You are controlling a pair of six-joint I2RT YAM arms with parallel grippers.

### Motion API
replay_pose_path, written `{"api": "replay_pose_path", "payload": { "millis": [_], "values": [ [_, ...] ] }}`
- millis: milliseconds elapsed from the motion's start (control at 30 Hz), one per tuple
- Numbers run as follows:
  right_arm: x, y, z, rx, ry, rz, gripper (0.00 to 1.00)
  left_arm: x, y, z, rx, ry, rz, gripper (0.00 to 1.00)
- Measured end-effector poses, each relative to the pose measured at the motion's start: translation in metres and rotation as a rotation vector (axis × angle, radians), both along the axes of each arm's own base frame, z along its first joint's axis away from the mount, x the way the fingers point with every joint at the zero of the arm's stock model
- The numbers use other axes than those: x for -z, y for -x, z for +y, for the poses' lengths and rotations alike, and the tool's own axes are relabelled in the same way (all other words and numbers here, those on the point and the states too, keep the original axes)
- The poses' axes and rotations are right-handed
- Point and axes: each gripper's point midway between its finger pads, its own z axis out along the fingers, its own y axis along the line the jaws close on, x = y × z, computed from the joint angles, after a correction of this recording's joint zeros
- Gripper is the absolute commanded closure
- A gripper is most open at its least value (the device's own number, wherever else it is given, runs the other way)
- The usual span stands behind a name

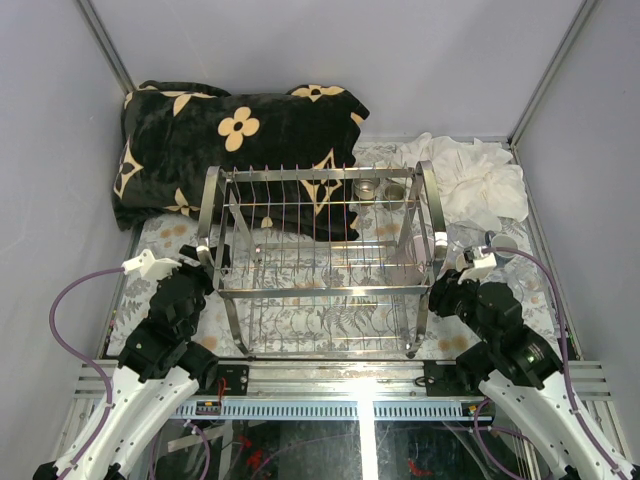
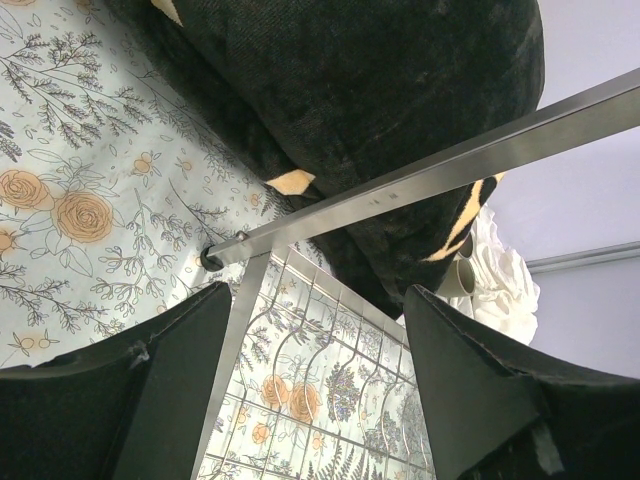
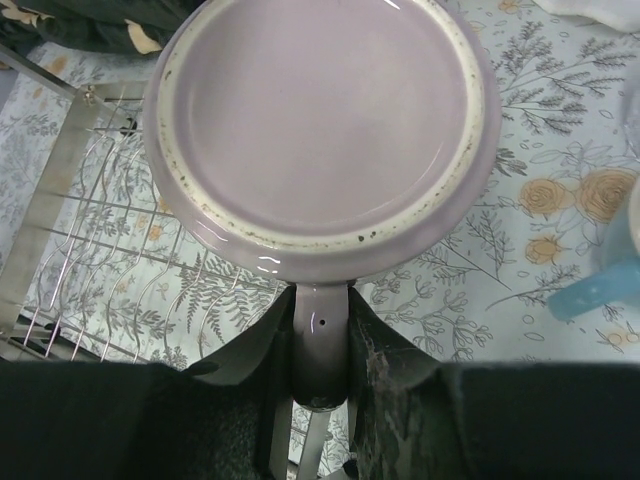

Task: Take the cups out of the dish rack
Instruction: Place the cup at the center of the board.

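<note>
Evidently to carry it clear, the right tool (image 3: 320, 345) pinches the mauve mug (image 3: 320, 130) narrowly by its handle at lower centre. The mug's base fills the upper frame, just right of the dish rack (image 3: 60, 200). The left tool (image 2: 315, 370) stands wide astride a rack post, probably to steady it. Farther off, two cups (image 1: 378, 189) sit behind the rack, to the right.

A chrome wire dish rack (image 1: 325, 290) stands in the middle of the floral-clothed table (image 1: 300, 340). Two clear glasses (image 1: 366, 188) sit behind its far right corner. The left claw (image 1: 208, 256) is at the rack's left end handle. The right claw (image 1: 446, 282) meets a mauve mug (image 1: 408, 247) at the right end. A black flower-print pillow (image 1: 240, 140) lies behind the rack, and a white cloth (image 1: 480, 180) lies at the far right.
</note>
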Motion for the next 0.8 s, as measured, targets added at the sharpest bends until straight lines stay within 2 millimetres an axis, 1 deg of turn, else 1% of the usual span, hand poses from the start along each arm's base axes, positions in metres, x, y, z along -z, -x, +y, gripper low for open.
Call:
{"api": "replay_pose_path", "payload": {
  "millis": [167,300,433,667,800],
  "values": [
    [0.0,0.002,-0.008,0.036,0.006,0.005,1.0,0.0,0.0,0.0,0.001,0.0,0.0,0.3],
    [-0.007,0.002,-0.016,0.073,0.006,-0.008,1.0,0.0,0.0,-0.001,0.003,0.0,0.001,0.3],
    [-0.021,0.002,-0.026,0.121,0.006,-0.039,1.0,0.001,0.0,-0.001,0.004,-0.003,0.005,0.3],
    [-0.055,-0.004,-0.039,0.191,0.008,-0.099,1.0,0.002,-0.001,-0.002,0.011,-0.004,0.01,0.3],
    [-0.068,-0.008,-0.046,0.23,0.03,-0.116,1.0,0.002,-0.001,-0.003,0.013,-0.004,0.009,0.3]
  ]
}}
